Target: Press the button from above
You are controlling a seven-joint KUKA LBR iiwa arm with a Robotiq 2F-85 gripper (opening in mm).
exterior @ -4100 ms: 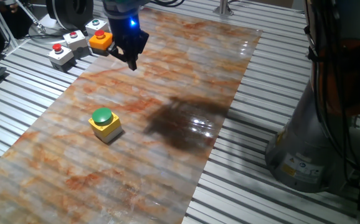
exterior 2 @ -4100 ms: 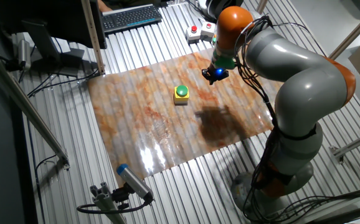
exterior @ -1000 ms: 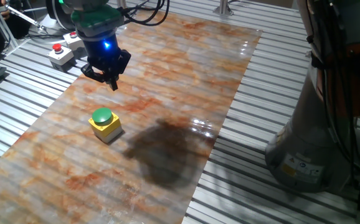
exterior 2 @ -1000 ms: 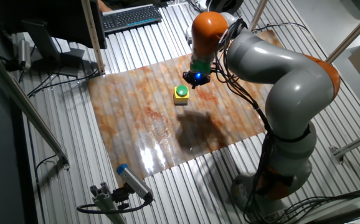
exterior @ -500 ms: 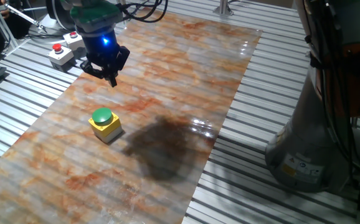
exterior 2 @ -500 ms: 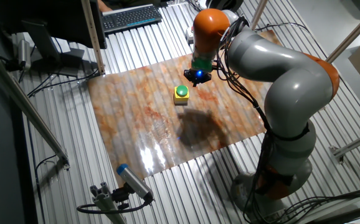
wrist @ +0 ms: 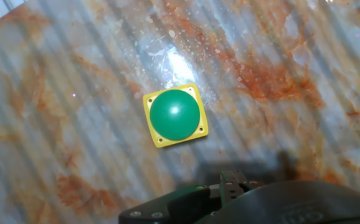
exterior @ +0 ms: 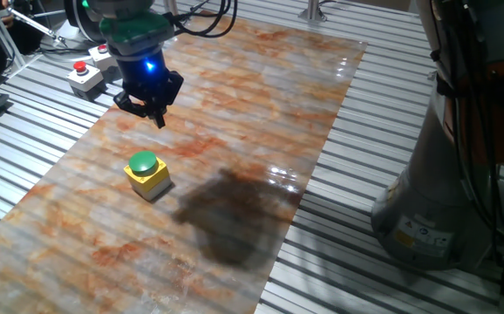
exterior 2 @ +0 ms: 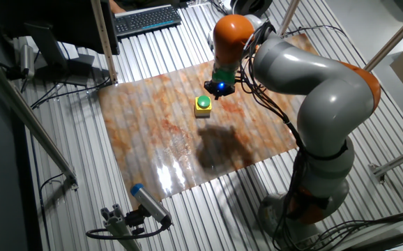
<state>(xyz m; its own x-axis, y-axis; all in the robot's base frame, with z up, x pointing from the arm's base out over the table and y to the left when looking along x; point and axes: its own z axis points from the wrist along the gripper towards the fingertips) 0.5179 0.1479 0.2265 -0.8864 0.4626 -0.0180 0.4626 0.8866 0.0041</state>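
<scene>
Marbled orange-and-grey sheeting (exterior: 234, 113) covers the slatted metal table (exterior: 383, 288), with the KUKA arm's grey base (exterior: 448, 192) beside it. Its gripper (exterior: 158, 118) hangs above the sheet, just beyond the button (exterior: 143, 163), not touching it; the fingers are shut together. A grey box with a red button (exterior: 84, 74) sits beside the middle of the sheet's long edge.

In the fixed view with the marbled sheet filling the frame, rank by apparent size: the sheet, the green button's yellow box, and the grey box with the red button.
1. The marbled sheet, by far the largest.
2. and 3. The yellow box looks slightly bigger than the grey box, but the grey box sits farther from the camera, so this order is unsure.
</scene>
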